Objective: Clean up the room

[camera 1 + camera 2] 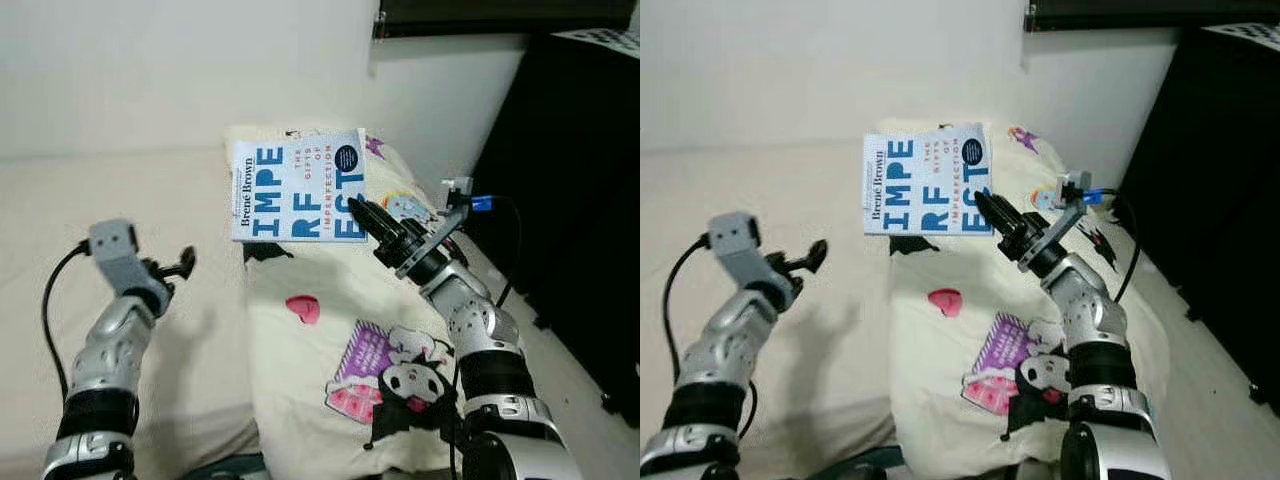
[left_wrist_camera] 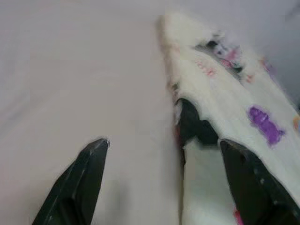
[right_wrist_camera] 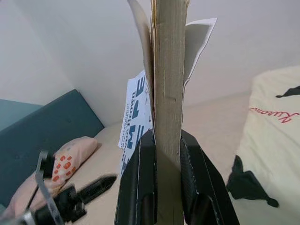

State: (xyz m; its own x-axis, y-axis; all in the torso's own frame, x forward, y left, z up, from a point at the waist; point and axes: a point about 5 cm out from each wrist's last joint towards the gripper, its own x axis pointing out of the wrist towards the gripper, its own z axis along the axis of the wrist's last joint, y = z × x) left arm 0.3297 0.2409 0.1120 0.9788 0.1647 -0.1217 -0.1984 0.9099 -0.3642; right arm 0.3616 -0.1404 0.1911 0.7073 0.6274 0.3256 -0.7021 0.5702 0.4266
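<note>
The right tool (image 1: 368, 212) pinches one edge of the white paperback book with blue letters (image 1: 298, 185), up above the cartoon-print blanket (image 1: 350, 330). It could slip out. The left tool (image 1: 183, 262) is open.

Head views look down; the left wrist view skims the bed (image 1: 190, 330) closely.

A cream bed sheet (image 1: 190, 330) is covering the bed, lying smooth beside a cartoon-print blanket (image 1: 400, 340) that is spreading across the right half of the bed. A pink heart (image 1: 304, 308) and a black-and-white cartoon figure (image 1: 410, 385) are showing on the blanket's print. A plain white wall (image 1: 180, 70) is rising behind the bed. Dark furniture (image 1: 580, 200) is standing at the far right. In the right wrist view, a teal headboard (image 3: 42, 126) is leaning behind a pink patterned pillow (image 3: 65, 164).
</note>
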